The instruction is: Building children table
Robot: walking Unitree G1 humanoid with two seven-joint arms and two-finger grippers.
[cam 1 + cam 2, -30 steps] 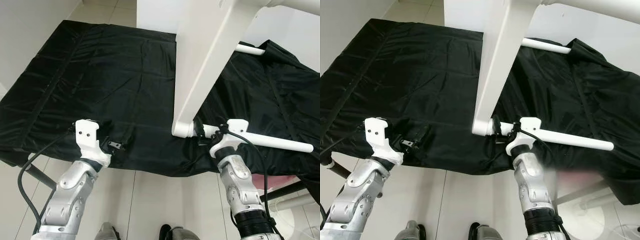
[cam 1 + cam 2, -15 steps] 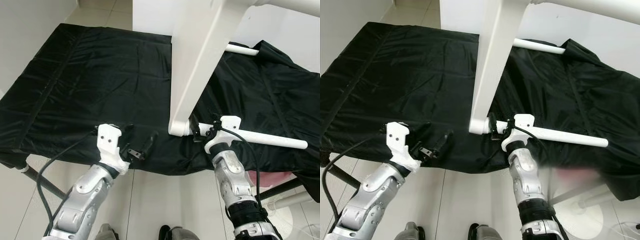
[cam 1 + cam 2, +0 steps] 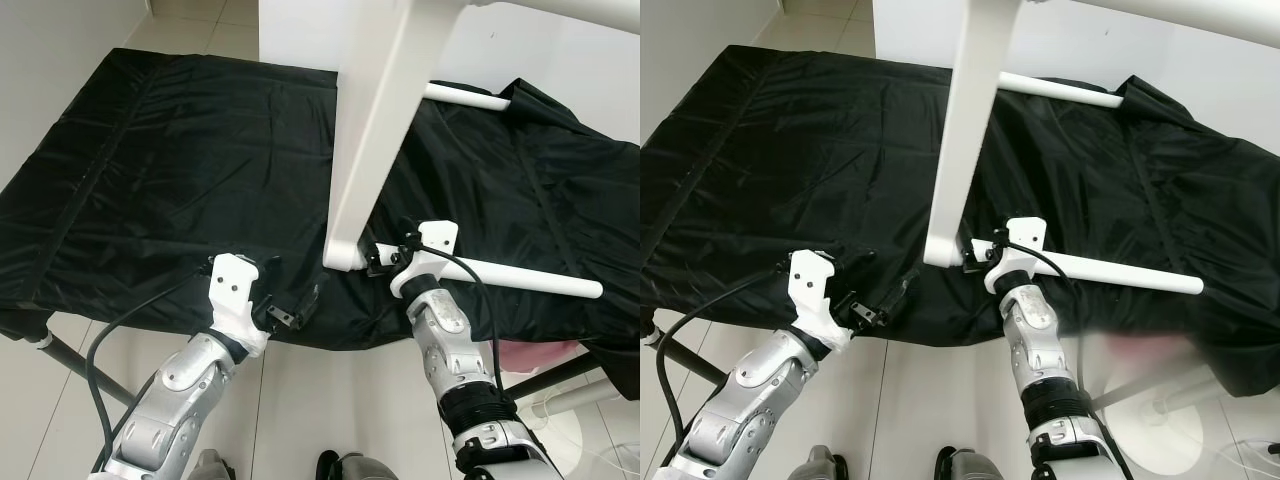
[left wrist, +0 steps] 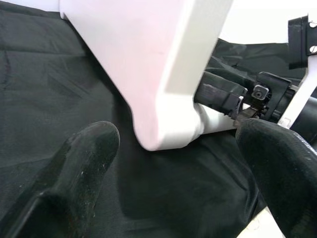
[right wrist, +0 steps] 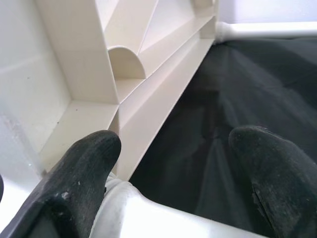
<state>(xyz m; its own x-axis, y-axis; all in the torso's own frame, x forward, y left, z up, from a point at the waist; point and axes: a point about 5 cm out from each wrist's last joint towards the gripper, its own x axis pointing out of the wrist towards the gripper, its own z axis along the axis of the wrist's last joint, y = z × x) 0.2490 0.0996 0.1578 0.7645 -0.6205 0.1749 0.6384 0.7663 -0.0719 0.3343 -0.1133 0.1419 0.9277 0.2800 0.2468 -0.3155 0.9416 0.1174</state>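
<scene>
**White table part stands on the black cloth, right gripper at its leg joint**

A black cloth (image 3: 180,170) covers the bench, with tiled floor (image 3: 300,400) below its near edge. On the cloth stands the white table frame (image 3: 375,130), tilted, its lower corner resting near the front edge. A white round leg (image 3: 530,280) runs sideways from that corner, touching it. The right gripper (image 3: 385,260) sits at the joint, jaws spread around the leg's end. The left gripper (image 3: 290,305) hovers just beside the corner, over the cloth's edge, jaws wide apart and holding nothing.
</scene>
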